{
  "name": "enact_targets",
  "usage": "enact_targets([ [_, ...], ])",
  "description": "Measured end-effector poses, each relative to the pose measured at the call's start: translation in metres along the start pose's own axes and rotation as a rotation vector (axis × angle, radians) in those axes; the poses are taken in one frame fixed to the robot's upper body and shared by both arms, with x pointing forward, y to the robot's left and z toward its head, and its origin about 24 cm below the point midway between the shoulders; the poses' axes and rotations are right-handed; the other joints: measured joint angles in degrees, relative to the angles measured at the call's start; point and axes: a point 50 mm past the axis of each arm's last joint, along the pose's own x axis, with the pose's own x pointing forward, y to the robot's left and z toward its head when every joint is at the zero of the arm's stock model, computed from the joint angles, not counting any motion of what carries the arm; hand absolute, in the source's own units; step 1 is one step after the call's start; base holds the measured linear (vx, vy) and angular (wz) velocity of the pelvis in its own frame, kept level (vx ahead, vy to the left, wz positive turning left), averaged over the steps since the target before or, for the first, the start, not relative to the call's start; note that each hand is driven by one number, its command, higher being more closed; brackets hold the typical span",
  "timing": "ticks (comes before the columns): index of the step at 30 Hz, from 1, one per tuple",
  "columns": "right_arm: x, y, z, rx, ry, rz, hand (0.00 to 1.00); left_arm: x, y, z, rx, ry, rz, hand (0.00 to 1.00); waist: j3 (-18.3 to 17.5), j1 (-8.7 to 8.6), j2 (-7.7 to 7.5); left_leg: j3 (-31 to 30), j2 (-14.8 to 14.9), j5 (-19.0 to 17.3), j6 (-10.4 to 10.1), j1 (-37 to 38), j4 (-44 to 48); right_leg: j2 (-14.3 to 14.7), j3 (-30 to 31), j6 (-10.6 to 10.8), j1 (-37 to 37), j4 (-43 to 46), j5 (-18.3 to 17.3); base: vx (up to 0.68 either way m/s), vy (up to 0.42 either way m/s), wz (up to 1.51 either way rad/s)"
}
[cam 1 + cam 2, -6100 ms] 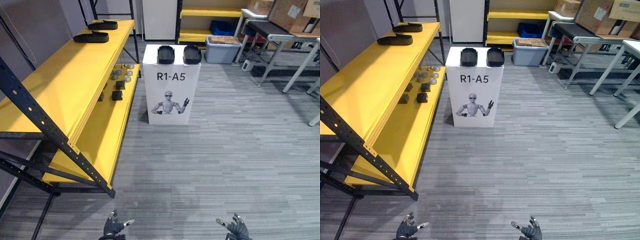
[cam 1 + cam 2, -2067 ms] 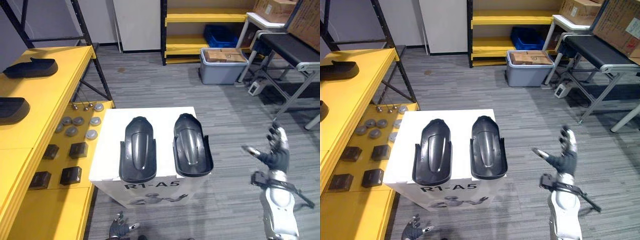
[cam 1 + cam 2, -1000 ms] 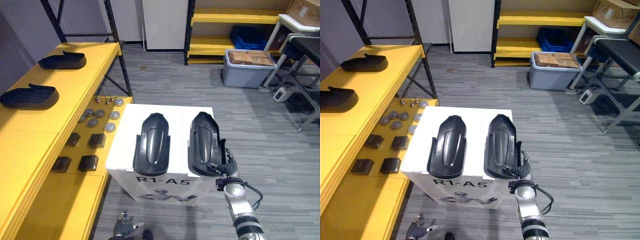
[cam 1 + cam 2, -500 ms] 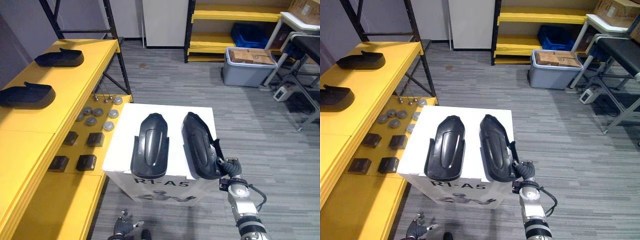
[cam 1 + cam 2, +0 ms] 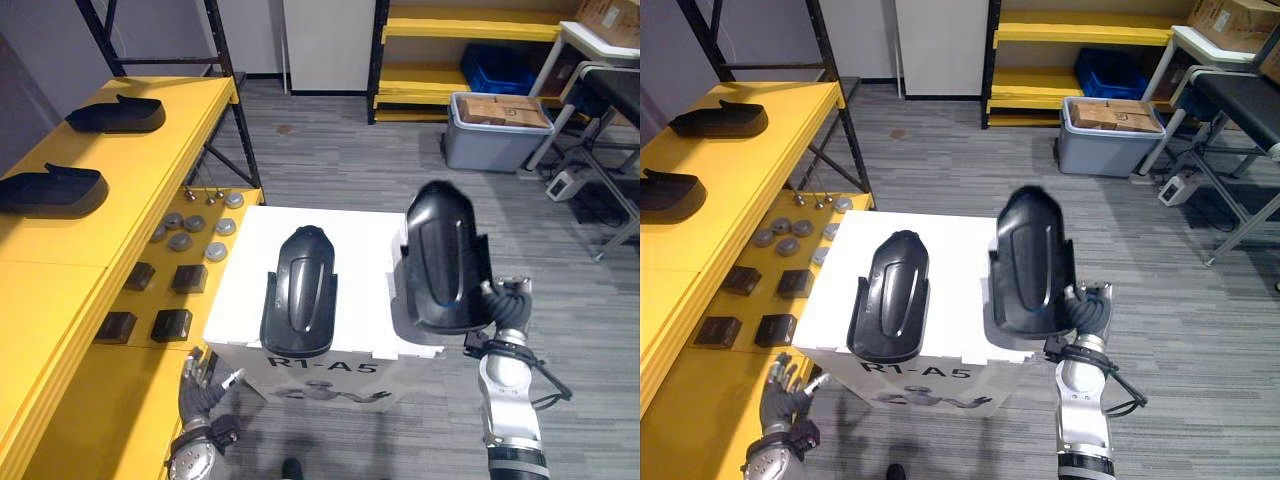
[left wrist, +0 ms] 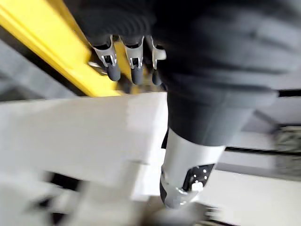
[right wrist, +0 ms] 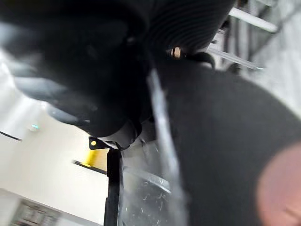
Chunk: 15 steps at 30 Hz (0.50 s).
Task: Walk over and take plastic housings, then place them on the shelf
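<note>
Two black plastic housings belong to the white box (image 5: 345,235). One housing (image 5: 300,290) lies flat on the box's top. The other housing (image 5: 443,258) is lifted off the top and tilted up at the box's right edge. My right hand (image 5: 505,305) is shut on its lower right rim, and its dark shell (image 7: 225,141) looms close in the right wrist view. My left hand (image 5: 200,385) hangs low beside the box's front left corner, its fingers (image 6: 134,59) straight and open. Two more housings (image 5: 50,190) (image 5: 115,113) rest on the yellow shelf (image 5: 150,160) to the left.
The shelf's lower board carries small dark blocks (image 5: 170,325) and round grey discs (image 5: 185,235). A grey bin with a cardboard box (image 5: 495,125) and a blue crate (image 5: 497,72) stand at the back. Table legs (image 5: 600,215) stand at the right, with grey floor between.
My right hand has closed on the right housing and raised it off the box, tilting it upright. My left hand has come up beside the box's front.
</note>
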Motion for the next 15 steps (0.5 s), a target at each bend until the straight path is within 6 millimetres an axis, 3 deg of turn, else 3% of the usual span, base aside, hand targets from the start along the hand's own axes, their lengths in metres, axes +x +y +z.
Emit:
enact_targets([
  [3,-0.004,0.009,0.014,0.028,-0.055,0.017,1.0,0.0,-0.018,0.021,-0.053,-0.092,-0.07,0.0,-0.01,-0.01,0.01,-0.07,0.01,-0.01,0.02,0.04,0.0,0.01,-0.07,0.0,0.1,0.0,0.0,0.0,0.0,0.0],
  [8,-0.013,0.036,0.034,0.076,-0.136,0.127,1.0,-0.004,-0.068,0.053,-0.161,-0.222,-0.281,0.0,-0.05,0.02,0.06,-0.21,-0.04,-0.04,0.07,0.12,0.01,-0.02,-0.16,0.01,0.22,0.06,0.0,0.0,0.0,0.0],
  [15,-0.032,0.071,0.071,0.097,-0.32,0.29,1.0,-0.014,-0.132,0.075,-0.238,-0.282,-0.546,0.0,-0.26,-0.51,0.09,-0.05,0.0,-0.1,0.2,0.52,0.02,0.0,0.02,0.02,0.21,0.68,0.0,0.0,0.0,0.0],
])
